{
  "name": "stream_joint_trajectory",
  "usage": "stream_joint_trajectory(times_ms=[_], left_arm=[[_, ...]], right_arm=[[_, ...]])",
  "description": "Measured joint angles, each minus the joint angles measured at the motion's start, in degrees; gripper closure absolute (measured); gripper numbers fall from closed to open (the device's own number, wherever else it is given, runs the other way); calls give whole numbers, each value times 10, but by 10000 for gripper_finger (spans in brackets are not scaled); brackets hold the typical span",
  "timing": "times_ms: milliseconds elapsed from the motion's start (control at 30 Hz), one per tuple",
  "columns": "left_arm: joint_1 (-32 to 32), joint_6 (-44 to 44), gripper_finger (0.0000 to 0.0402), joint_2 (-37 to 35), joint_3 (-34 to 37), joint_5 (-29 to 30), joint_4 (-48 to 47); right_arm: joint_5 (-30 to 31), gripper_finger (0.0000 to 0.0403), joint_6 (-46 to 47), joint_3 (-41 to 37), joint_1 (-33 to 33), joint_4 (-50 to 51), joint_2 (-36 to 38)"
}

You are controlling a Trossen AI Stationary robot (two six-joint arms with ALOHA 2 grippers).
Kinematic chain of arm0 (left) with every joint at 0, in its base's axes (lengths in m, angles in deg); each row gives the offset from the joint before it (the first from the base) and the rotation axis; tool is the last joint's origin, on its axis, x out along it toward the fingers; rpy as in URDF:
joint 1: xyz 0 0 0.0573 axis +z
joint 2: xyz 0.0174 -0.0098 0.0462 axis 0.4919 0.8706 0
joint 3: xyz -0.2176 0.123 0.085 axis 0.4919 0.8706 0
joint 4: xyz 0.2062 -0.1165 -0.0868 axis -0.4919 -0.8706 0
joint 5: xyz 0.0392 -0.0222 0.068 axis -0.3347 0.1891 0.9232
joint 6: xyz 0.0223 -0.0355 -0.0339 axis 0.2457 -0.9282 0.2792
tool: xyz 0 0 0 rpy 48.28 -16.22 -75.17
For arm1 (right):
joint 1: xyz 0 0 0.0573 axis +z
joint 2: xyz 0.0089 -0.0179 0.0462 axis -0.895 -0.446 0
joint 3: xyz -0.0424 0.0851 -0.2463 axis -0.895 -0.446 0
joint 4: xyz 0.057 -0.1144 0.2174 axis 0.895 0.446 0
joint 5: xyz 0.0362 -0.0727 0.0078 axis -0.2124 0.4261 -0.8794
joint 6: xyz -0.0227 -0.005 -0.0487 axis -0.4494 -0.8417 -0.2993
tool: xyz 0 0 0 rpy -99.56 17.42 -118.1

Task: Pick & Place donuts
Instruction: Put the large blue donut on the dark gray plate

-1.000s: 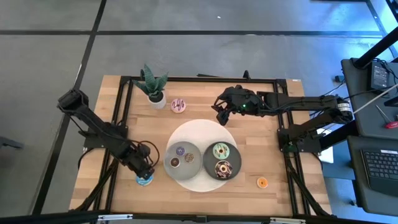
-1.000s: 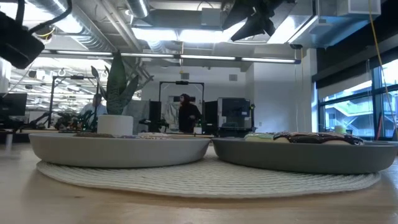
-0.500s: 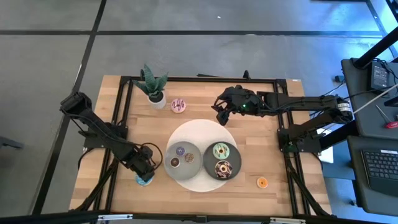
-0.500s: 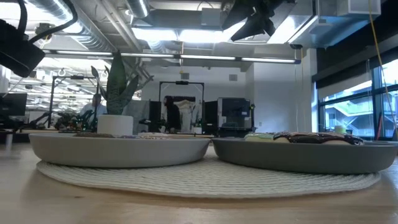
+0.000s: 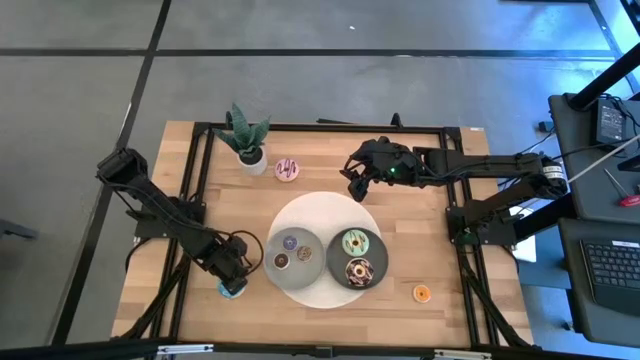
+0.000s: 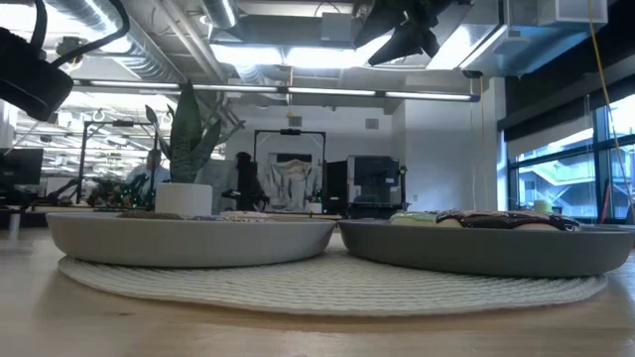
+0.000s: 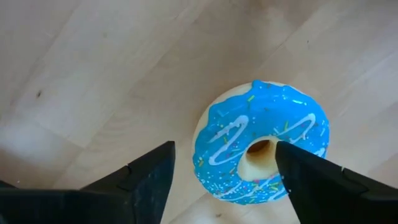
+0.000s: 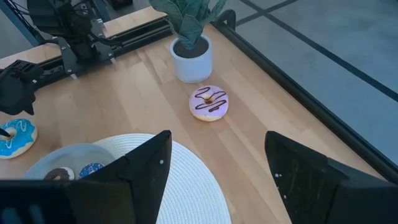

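My left gripper (image 7: pixel 224 183) is open and hangs just above the blue-iced donut (image 7: pixel 261 149) near the table's near-left part (image 5: pixel 233 290). One finger stands beside the donut, the other is over it, at its hole. My right gripper (image 8: pixel 214 180) is open and waits above the table's far middle (image 5: pixel 355 185). A pink donut (image 5: pixel 287 169) lies flat on the wood beside the plant. The mint-green donut (image 5: pixel 355 243) and the chocolate donut (image 5: pixel 358 270) lie in the right plate. Small donuts (image 5: pixel 290 250) lie in the left plate. An orange one (image 5: pixel 421 293) lies on the table, near right. My left gripper comes at the blue donut from above, pointing down, with the donut's rim (image 7: pixel 311 130) close by one finger (image 7: pixel 311 186). I cannot tell whether that finger touches it. The donut lies flat on the table.
Two grey plates (image 5: pixel 270 262) (image 5: pixel 335 268) sit side by side on a round white mat (image 5: pixel 320 212) in the table's middle. A small potted plant (image 5: pixel 245 140) stands at the far left. Bare wood lies to the left and right of the mat.
My left arm has sunk a little toward the blue donut, which shows less from above than before. The donut lies where it was.
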Motion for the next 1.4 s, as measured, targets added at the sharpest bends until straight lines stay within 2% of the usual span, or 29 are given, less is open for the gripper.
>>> stream_joint_trajectory(times_ms=[400,733,1400], left_arm=[[-10,0,123,16,0,-21,0],[-9,-9,129,56,0,1,2],[-10,2,285,57,0,-2,31]], right_arm=[[0,144,-1,0,0,0,0],[0,144,-7,0,0,0,0],[0,144,-13,0,0,0,0]])
